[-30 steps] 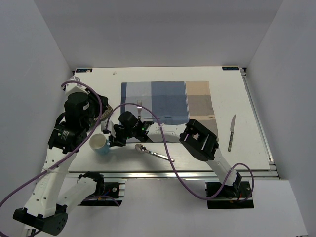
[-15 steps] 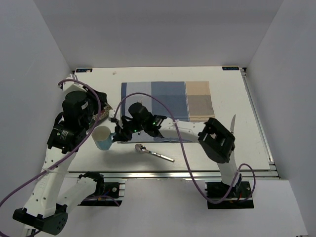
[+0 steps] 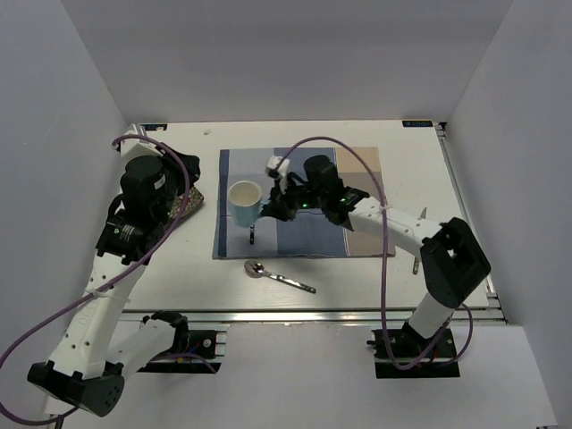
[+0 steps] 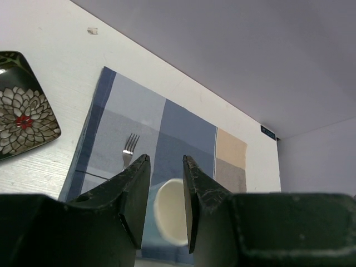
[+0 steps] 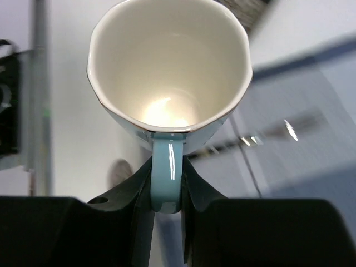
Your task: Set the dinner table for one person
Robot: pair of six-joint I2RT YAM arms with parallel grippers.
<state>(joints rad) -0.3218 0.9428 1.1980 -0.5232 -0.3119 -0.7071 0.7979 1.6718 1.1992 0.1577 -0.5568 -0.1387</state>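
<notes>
Wrist close-up from the right arm alone shows the grasp: right gripper [image 5: 166, 192] clenched on the handle of the pale-blue ceramic mug with cream inside [image 5: 167, 72], held over the left end of the blue-and-beige checked cloth placemat [image 3: 357, 192]; contact with the cloth can't be told. Left wrist view alone shows left gripper [image 4: 164, 203] released, jaws apart, nothing between them, the white-petal, red-centre flower on the dark square plate [image 4: 22, 119] left of the placemat, and a silver fork [image 4: 129, 149] on the placemat. Only the top view shows steel spoon [image 3: 277, 277] nearward of the placemat and knife [image 3: 419, 239] right of it. Large white rectangular dinner table [image 3: 420, 170] lies under everything, silver rail [image 3: 313, 312] along its near edge. Blue corner label [image 4: 268, 132] beyond the placemat: unreadable.
</notes>
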